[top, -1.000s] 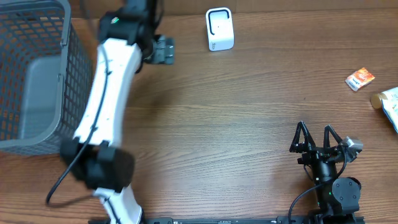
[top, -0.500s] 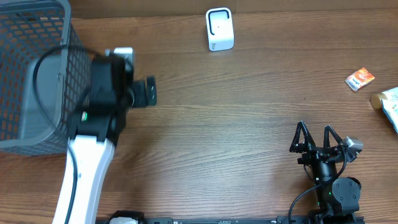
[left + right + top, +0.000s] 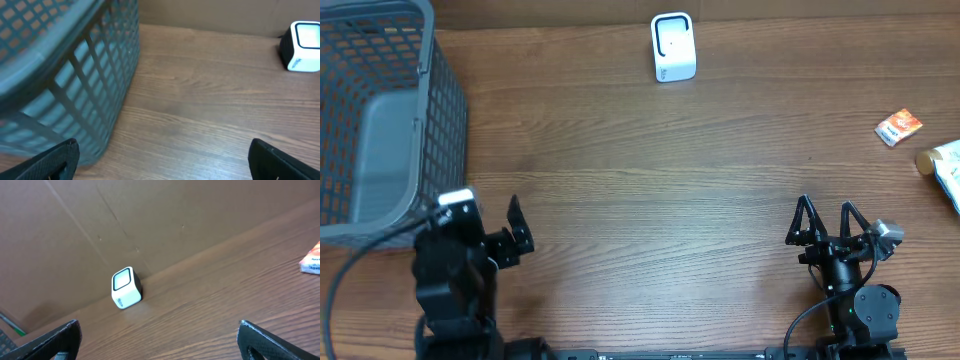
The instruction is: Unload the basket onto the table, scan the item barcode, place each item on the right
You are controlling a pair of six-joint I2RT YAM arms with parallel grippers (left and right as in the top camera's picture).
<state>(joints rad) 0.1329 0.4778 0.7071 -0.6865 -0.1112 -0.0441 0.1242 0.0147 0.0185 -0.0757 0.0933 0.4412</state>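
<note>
Right now both my pincers stand wide and hold nothing. My left gripper (image 3: 518, 228) sits at the near left, close to the near corner of the grey mesh basket (image 3: 442, 120). My right gripper (image 3: 825, 206) rests at the near right. Far off, about mid-table, stands the white scanner (image 3: 673, 47), well apart from both. On the wooden table (image 3: 670, 180) the small orange packet (image 3: 899, 127) lies at the far right, near a pale package (image 3: 948, 165) cut off by the right edge.
</note>
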